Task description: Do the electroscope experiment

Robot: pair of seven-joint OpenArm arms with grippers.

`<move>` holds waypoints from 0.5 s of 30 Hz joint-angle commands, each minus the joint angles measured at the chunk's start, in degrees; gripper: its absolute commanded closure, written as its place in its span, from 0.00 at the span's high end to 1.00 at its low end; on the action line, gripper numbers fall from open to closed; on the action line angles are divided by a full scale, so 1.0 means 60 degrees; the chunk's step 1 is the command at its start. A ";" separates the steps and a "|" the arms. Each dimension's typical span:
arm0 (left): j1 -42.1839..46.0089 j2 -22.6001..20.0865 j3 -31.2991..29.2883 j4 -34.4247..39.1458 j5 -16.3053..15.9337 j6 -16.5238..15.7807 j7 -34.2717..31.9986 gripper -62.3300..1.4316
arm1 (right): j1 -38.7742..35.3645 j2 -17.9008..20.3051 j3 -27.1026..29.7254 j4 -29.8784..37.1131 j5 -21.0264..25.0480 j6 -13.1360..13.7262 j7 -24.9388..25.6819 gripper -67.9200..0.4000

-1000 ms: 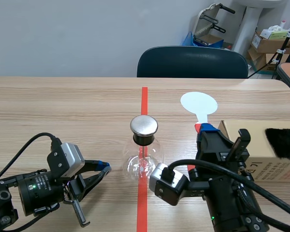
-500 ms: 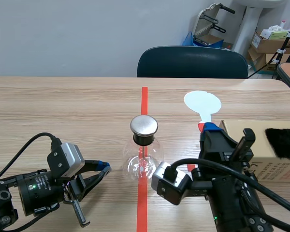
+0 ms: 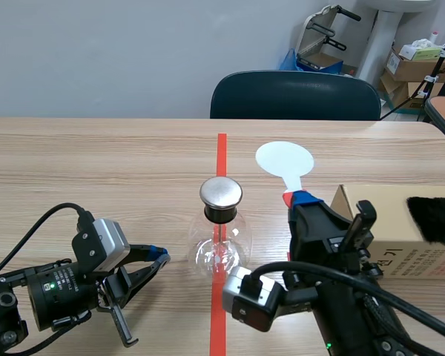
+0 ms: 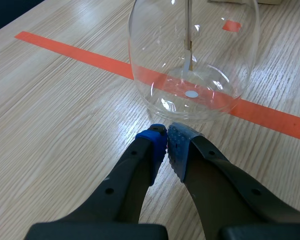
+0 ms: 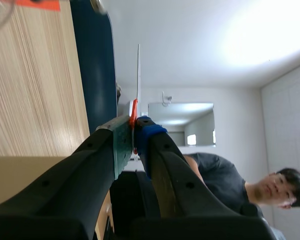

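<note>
The electroscope (image 3: pixel 221 236), a clear glass flask with a round metal cap (image 3: pixel 221 192), stands on the red tape line at the table's middle. Its glass bulb (image 4: pixel 190 55) is just ahead of my left gripper (image 4: pixel 166 145), which lies low on the table, shut on nothing. My right gripper (image 5: pixel 133 131) is raised and shut on the red handle of a white paddle. The paddle's round white disc (image 3: pixel 284 160) hangs to the right of and beyond the cap. In the right wrist view the paddle (image 5: pixel 138 80) shows edge-on.
A cardboard box (image 3: pixel 400 226) sits at the right of the table with a black fur piece (image 3: pixel 435 217) on it. A dark blue chair (image 3: pixel 295 96) stands behind the far table edge. Boxes and equipment fill the room's back right corner.
My right arm first shifted the paddle slightly right, then swung it left toward the electroscope's cap. The left arm has not moved.
</note>
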 commanded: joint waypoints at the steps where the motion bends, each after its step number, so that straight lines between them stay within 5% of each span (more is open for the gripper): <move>1: -0.0055 0.0018 -0.0029 0.0066 -0.0029 0.0044 -0.0160 0.11 | 0.0011 0.0098 -0.0025 0.0193 -0.0007 -0.0098 0.0251 0.02; 15: -0.0055 0.0018 -0.0029 0.0066 -0.0029 0.0044 -0.0157 0.11 | 0.0011 0.0098 -0.0022 0.0189 -0.0007 -0.0098 0.2747 0.02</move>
